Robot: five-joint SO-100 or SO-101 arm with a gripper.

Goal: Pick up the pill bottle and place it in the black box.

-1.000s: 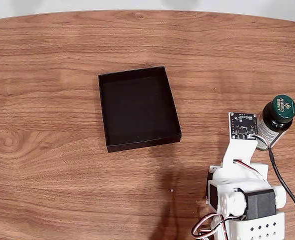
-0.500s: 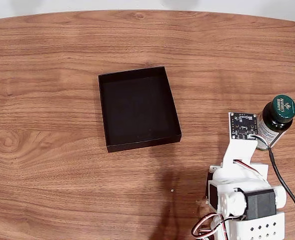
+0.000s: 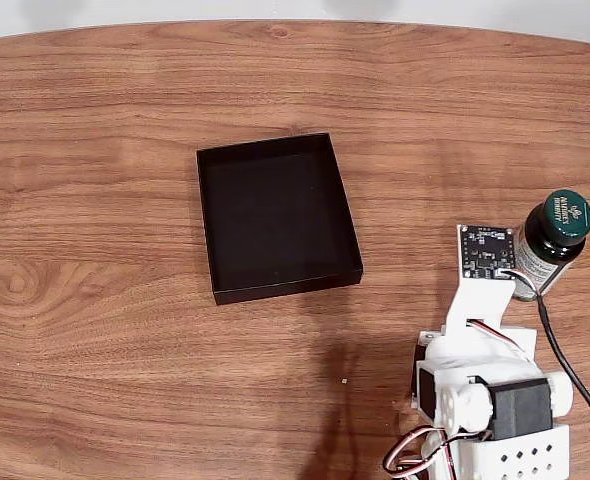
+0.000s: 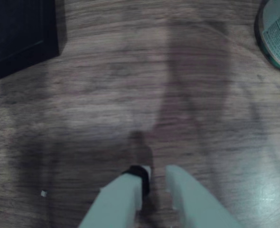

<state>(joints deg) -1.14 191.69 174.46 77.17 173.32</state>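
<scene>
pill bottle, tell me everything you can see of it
The pill bottle is small and dark, near black, with a round green cap bearing white lettering and a white printed label on its side. It stands upright on the wooden table, at the right of the fixed view, well apart from the black box. The arm's wrist and a black cable overlap its lower part there; whether they touch it cannot be told. In the wrist view its edge sits top right, away from the end effector.
</scene>
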